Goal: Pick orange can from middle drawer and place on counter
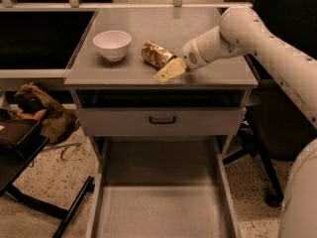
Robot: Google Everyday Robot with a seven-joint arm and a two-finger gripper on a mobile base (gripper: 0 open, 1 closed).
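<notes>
The orange can lies on its side on the counter, just right of the white bowl. My gripper is at the can's right end, low over the counter's front edge. One cream finger shows in front of the can and angles away from it, with a gap, so the gripper looks open; the other finger is hidden behind the can. The middle drawer is pulled out below, its floor bare.
A closed drawer front with a black handle sits under the counter. A dark side shelf is on the left, a brown cloth heap lies on the floor, and an office chair base stands on the right.
</notes>
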